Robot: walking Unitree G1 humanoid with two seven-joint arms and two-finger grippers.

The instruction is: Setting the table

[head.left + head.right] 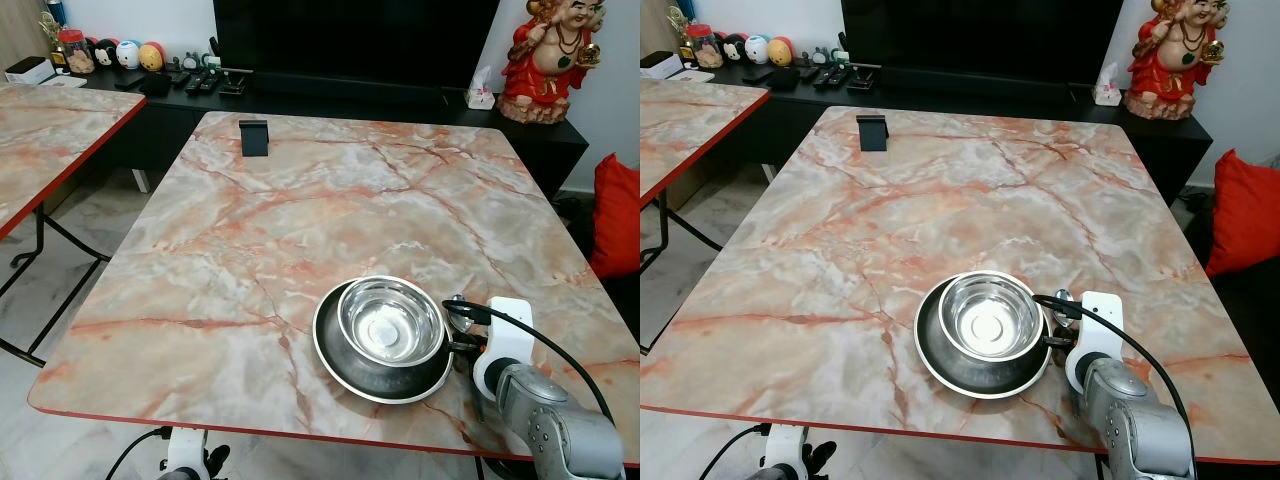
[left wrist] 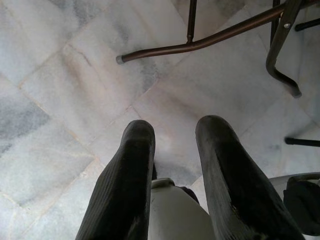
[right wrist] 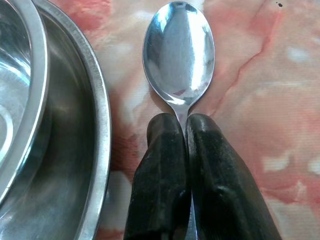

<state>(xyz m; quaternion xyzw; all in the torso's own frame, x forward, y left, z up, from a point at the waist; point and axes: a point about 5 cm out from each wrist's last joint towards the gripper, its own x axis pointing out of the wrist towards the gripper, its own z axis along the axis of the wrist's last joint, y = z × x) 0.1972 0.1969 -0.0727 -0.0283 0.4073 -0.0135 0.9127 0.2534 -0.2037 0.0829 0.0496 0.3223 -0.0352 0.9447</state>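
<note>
From the left eye view, a marble-patterned table [image 1: 300, 220] is seen, with a steel bowl [image 1: 390, 320] nested in a wider steel plate [image 1: 345, 365] near its front edge. The right arm [image 1: 545, 420] is reached in beside the plate from the right. A small black stand [image 1: 254, 137] is set at the far side of the table, and a red figurine [image 1: 550, 55] is placed on the dark cabinet behind.

In the right eye view, the same bowl and plate are shown, with a spoon [image 1: 1063, 297] just beside the plate's right rim.

In the left wrist view, the left gripper [image 2: 175, 145] is seen hanging over pale floor tiles [image 2: 60, 80], its fingers held apart.

In the right wrist view, the right gripper [image 3: 186, 125] is pressed together on the spoon's neck, the spoon bowl lying over the tabletop beside the plate rim.
</note>
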